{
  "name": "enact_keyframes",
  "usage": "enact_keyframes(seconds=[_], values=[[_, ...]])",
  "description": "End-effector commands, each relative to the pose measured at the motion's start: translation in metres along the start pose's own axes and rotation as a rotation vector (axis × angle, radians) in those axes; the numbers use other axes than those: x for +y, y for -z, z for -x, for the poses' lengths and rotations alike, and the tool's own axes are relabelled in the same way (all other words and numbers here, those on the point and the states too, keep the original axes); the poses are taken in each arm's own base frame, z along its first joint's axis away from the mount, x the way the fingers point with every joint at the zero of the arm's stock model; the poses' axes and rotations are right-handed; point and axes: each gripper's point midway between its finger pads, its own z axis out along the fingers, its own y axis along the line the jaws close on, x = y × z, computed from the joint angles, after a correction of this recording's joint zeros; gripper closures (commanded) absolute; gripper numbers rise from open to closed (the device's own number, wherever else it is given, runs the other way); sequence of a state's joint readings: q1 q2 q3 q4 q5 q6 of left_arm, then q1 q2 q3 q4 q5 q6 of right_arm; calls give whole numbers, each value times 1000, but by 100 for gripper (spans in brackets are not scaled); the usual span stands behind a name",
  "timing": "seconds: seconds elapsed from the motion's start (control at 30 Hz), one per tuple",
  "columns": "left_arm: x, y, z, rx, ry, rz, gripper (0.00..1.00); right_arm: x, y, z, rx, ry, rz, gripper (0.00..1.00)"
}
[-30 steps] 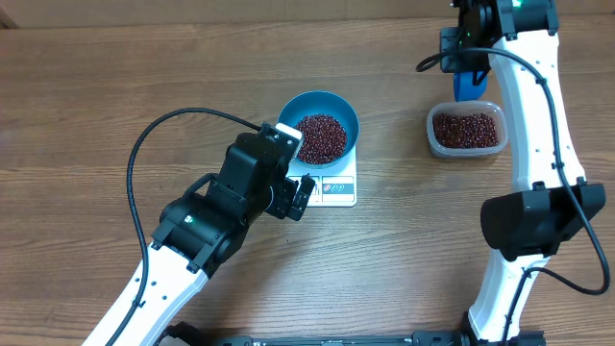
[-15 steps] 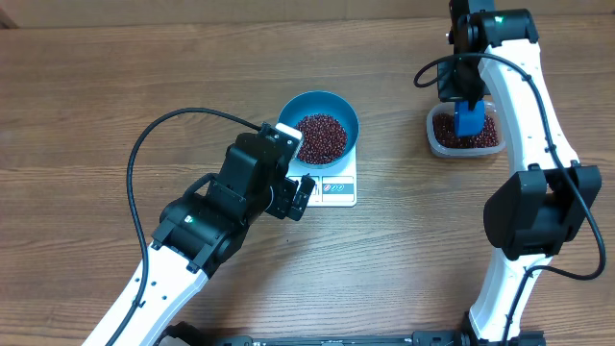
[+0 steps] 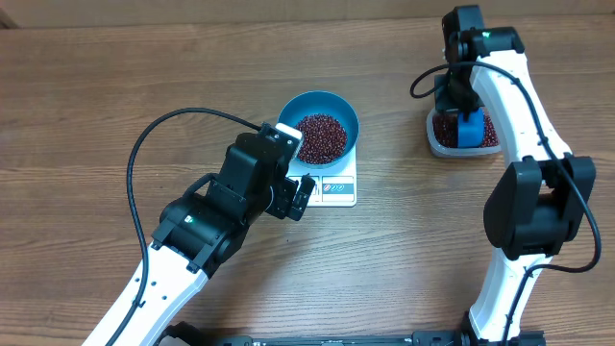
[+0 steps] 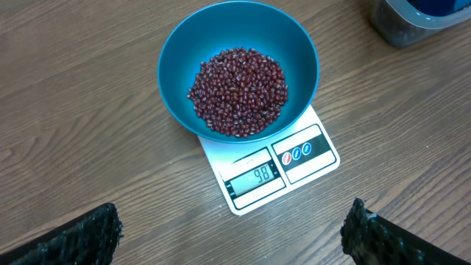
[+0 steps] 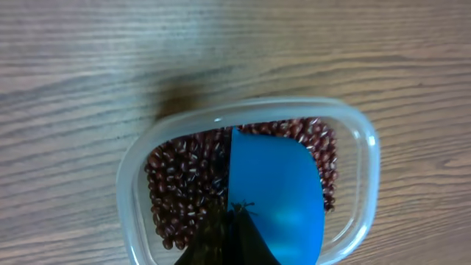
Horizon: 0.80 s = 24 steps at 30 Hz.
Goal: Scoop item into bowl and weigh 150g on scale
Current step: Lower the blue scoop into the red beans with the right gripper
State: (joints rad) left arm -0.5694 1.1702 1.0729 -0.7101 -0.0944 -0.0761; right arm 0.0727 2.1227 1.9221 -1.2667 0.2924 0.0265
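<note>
Right gripper (image 5: 229,234): jaws clamped on small blue plastic scoop (image 5: 276,191). The blade lies directly ahead of the jaws, inside clear plastic tub (image 5: 366,154), over loose red-brown beans (image 5: 184,191).

Left gripper (image 4: 232,239): jaws wide, empty. Round blue bowl (image 4: 176,66), part-filled, sits ahead on flat white square scale (image 4: 313,151).

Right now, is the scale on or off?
On. The scale shows digits on its display, reading 98, with the bowl of beans sitting on it.
</note>
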Motion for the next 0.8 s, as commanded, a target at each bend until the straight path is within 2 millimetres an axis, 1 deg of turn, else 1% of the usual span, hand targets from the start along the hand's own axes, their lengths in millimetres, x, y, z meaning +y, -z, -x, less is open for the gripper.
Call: enact_keyframes(seconds=[0.0, 0.13, 0.4, 0.5, 0.63, 0.77], values=[[1, -4, -3, 9, 5, 10, 0, -7, 11, 2, -29, -20, -8, 96], [1, -4, -3, 10, 5, 10, 1, -3, 11, 2, -28, -20, 12, 96], [1, -4, -3, 9, 5, 10, 1, 26, 14, 7, -41, -27, 197, 96], [1, -4, -3, 9, 5, 10, 1, 33, 16, 8, -42, -35, 262, 96], [1, -4, -3, 10, 5, 10, 0, 36, 17, 8, -32, -51, 320, 96], [1, -4, -3, 9, 5, 10, 0, 30, 16, 7, -22, -81, 368, 96]])
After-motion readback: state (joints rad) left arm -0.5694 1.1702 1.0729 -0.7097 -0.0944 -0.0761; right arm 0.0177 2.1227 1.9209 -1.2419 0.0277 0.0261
